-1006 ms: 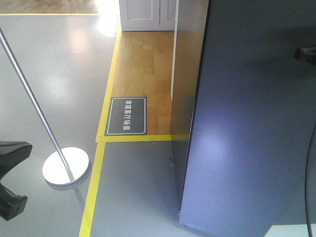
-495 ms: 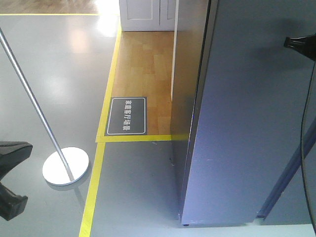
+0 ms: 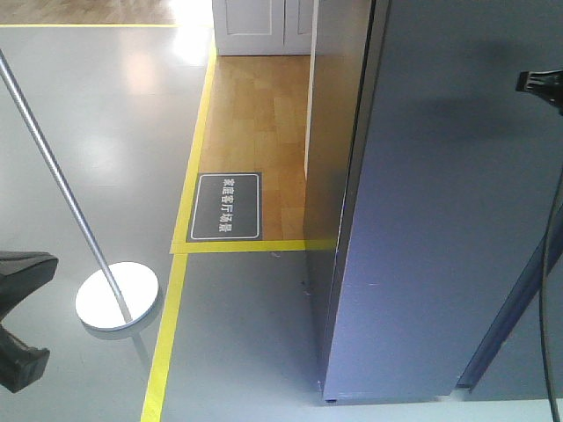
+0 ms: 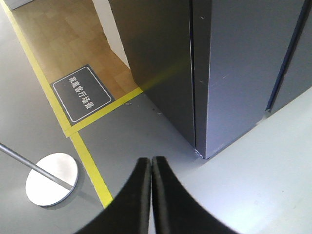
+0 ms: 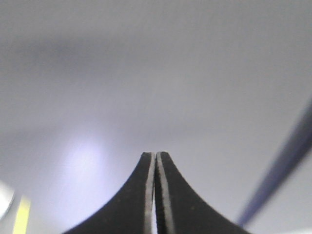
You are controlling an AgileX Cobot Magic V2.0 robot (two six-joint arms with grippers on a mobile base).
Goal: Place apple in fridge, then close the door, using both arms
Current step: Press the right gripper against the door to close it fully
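Step in hand: the closing of the door [image 3: 449, 220]; I judge the apple is already inside, since it shows in no view and neither pincer carries anything
Apple: not visible anywhere; whether it sits on a shelf cannot be told
Door: the dark grey panel stands straight ahead of the right pincer [image 5: 155, 158] and fills its wrist view; it looks flush, or nearly so, with the fridge [image 4: 161, 63] body, with only a thin seam between them in the left wrist view
Right pincer: tips pressed together, gripping nothing, just before the door's outer face; contact cannot be told
Left pincer [image 4: 150, 163]: tips pressed together, empty, hanging over the grey floor [image 4: 243, 161]; the fridge's lower corner lies ahead and a little to the right of it, well apart
Around the left pincer: a round stand base [image 4: 51, 179] to its left, yellow floor tape [image 4: 87, 163] between them, a dark floor sign [image 4: 83, 93] further ahead on the left
Next move: as I judge it, a last steady push by the right pincer to seat the door, flat against the panel so the tips do not slide, then a check that the seam is shut
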